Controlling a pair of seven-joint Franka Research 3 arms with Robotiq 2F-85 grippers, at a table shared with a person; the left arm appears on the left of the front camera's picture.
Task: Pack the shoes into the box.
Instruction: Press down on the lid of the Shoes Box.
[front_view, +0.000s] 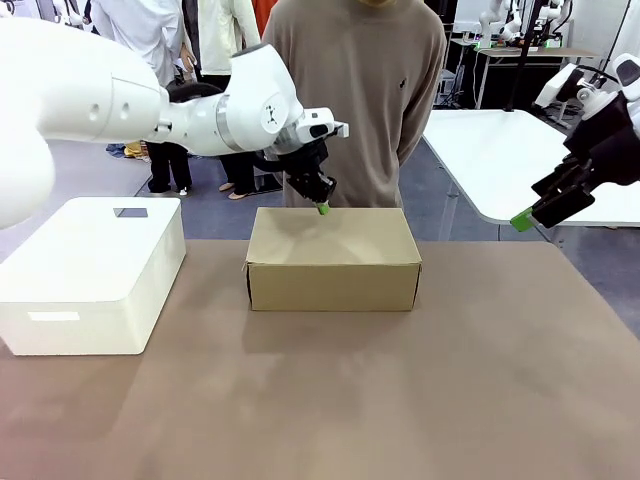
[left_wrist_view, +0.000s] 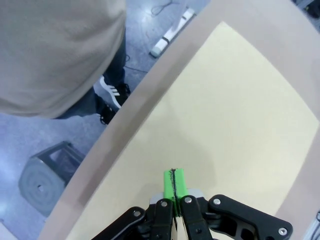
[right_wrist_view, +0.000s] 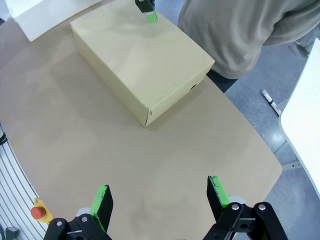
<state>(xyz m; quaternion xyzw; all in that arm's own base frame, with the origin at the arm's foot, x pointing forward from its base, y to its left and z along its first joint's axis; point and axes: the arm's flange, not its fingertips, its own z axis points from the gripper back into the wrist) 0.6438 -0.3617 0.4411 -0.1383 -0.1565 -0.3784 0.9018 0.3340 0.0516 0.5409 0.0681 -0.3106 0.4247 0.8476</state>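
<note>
The box (front_view: 333, 258) sits mid-table w/ its lid down flat, long side facing the robot, near the far edge where a person (front_view: 355, 90) in a tan top stands just behind it. Left gripper (front_view: 322, 208) is over the lid's far edge, green pads pressed together w/ nothing between them (wrist view confirms: pads (left_wrist_view: 174, 184) meet, tan lid below). Tip looks at or just above the lid surface — can't tell if it's touching. Right gripper (front_view: 527, 218) hangs well off to the right side, above the table (front_view: 400, 400), jaws apart and empty; its wrist cam looks down on the box from a distance.

Step in hand, as I read it: lid work at the far edge — it's already shut and the left gripper is moving up and away from it. With the box shut I can't say whether the shoes are inside; no shoes on the tabletop in these views. If the lid must come up, next move calls for hooking the tip under the free edge and swinging it up w/o shoving the whole box; the right arm could brace it.

Count: 1 tan box, 1 white bin (front_view: 90, 270) (lidded, at robot's left, apart from the box), 2 grippers, 1 person at the table, 0 shoes seen.
</note>
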